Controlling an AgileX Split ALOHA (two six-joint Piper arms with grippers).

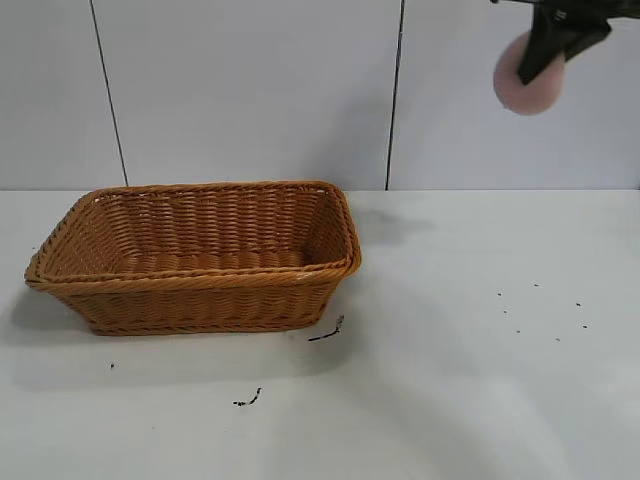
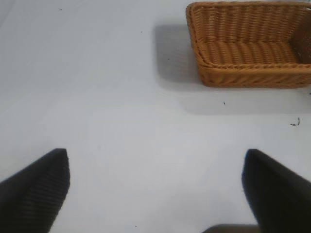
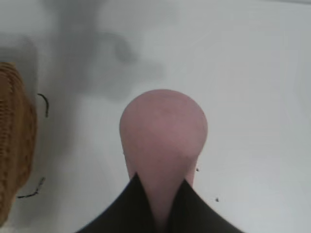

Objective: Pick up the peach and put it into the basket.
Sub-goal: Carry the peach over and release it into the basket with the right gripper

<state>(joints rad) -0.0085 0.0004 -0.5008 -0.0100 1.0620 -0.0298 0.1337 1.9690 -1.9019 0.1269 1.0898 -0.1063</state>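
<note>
Pink and matte, the peach [image 1: 528,85] hangs high above the worktop's [image 1: 480,380] far right corner, pinched in the right end effector [image 1: 548,48], its rounded end pointing down and away from the fingers. Well apart, the wicker basket [image 1: 200,300] sits lengthwise near the left edge. White wall panels stand behind. The left end effector [image 2: 155,194] hovers spread wide over bare worktop.

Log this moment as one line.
right end effector: shut on peach, aloft | basket: empty | left end effector: open, idle
</note>
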